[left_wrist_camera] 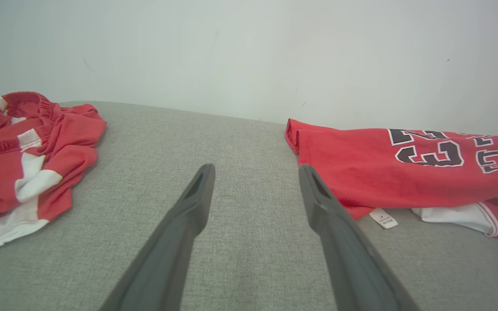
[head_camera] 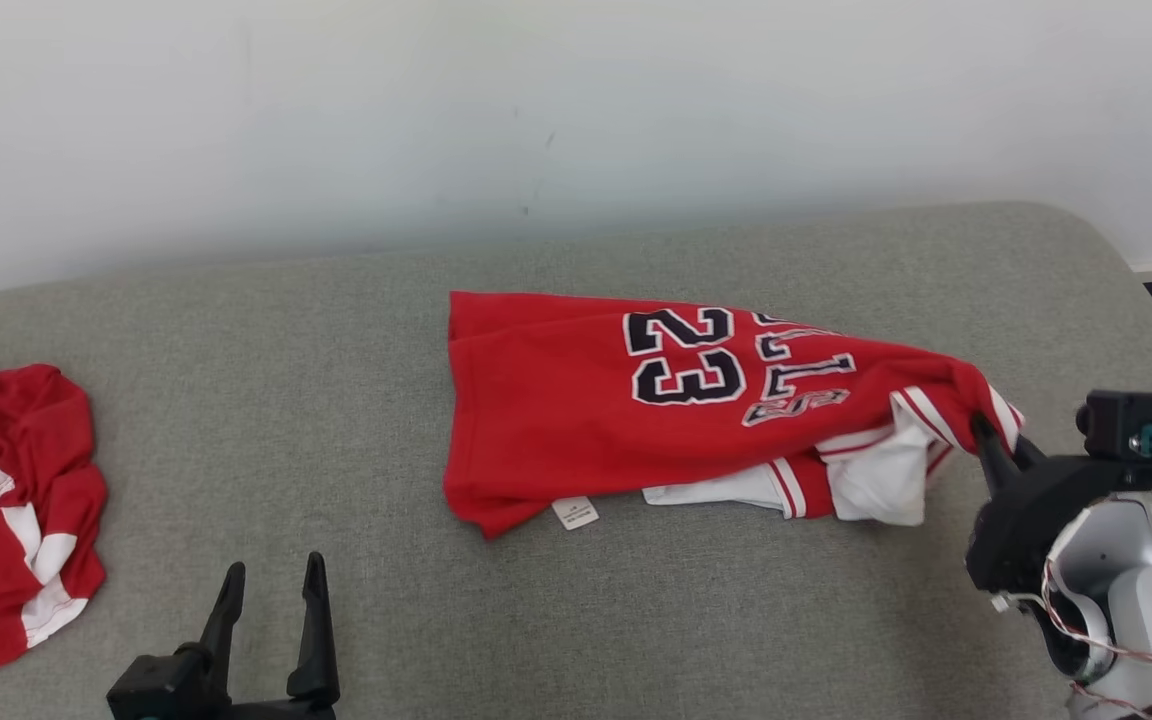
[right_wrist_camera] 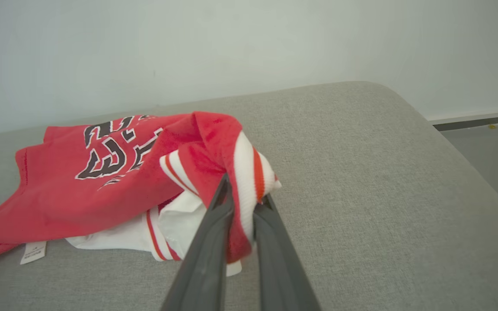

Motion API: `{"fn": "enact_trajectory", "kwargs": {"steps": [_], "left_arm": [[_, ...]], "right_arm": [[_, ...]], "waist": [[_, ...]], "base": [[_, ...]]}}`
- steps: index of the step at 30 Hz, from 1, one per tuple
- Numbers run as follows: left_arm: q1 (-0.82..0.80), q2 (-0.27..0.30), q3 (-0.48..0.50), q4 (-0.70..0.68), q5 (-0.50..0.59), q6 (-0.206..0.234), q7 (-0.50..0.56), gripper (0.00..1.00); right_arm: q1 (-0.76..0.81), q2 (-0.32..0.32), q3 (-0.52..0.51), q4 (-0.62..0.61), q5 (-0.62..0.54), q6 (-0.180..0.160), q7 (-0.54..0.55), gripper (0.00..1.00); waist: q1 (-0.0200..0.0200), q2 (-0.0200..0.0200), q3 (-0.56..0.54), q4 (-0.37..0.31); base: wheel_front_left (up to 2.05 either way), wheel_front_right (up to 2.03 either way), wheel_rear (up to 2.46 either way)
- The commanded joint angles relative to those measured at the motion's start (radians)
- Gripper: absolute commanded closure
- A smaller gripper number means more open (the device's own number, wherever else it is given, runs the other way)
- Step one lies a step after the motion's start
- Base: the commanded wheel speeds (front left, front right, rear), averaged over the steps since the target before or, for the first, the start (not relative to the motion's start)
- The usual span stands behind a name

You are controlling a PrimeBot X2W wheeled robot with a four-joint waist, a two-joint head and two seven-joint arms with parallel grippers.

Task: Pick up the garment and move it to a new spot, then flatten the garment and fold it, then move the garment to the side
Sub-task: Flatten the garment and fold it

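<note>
Low at seven o'clock in the head view, the left gripper [head_camera: 274, 565] hovers over the grey woven cushion [head_camera: 636, 620] with its two dark fingers spread wide and nothing between them. At four o'clock the right gripper [head_camera: 986, 428] is clenched on a red-and-white striped edge of the red jersey [head_camera: 556, 400], a soft knit top with dark, white-outlined numerals. The right wrist view shows that edge bunched and raised between the fingers [right_wrist_camera: 214, 224], though whether it is an armhole or the neck band I cannot tell. Most of the jersey lies at the centre of the cushion, reaching toward three o'clock, half doubled over, with white lining and a small white care label [head_camera: 575, 512] showing along its near side. Well apart at nine o'clock sits a second crumpled red-and-white garment [head_camera: 6, 500], and beyond everything at twelve rises the pale wall [head_camera: 576, 100]. This looks like the pick-up-and-move step, with flattening not yet begun. The next move likely calls for letting go of the pinched edge and leaving the jersey on the cushion.
</note>
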Motion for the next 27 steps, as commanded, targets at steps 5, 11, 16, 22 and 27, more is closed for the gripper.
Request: {"fn": "enact_trajectory", "kwargs": {"steps": [5, 11, 16, 22, 27], "left_arm": [[-0.012, -0.001, -0.008, 0.004, 0.014, -0.006, -0.001, 0.00], [-0.015, -0.001, -0.011, 0.010, 0.019, -0.011, -0.001, 0.00], [0.003, -0.001, 0.001, 0.012, 0.017, -0.007, -0.001, 0.00], [0.018, -0.001, 0.014, 0.005, 0.012, 0.000, -0.001, 0.00], [0.026, -0.001, 0.016, -0.008, 0.004, 0.008, -0.001, 0.00]], "right_arm": [[0.016, 0.005, -0.061, 0.024, -0.134, -0.003, 0.005, 0.00], [0.013, 0.019, -0.112, 0.064, -0.244, -0.003, -0.052, 0.00], [0.047, 0.037, -0.130, 0.035, -0.285, -0.003, -0.142, 0.00], [0.112, 0.067, -0.094, -0.036, -0.267, -0.003, -0.247, 0.00], [0.182, 0.089, -0.021, -0.106, -0.233, -0.003, -0.340, 0.00]], "waist": [[0.0001, 0.0000, 0.015, 0.017], [0.0001, 0.0000, 0.013, 0.038], [0.0001, 0.0000, 0.001, 0.036], [0.0001, 0.0000, -0.015, 0.024], [0.0001, 0.0000, -0.025, 0.009]], "base": [[0.00, 0.00, 0.00], [0.00, 0.00, 0.00], [0.00, 0.00, 0.00], [0.00, 0.00, 0.00], [0.00, 0.00, 0.00]]}}
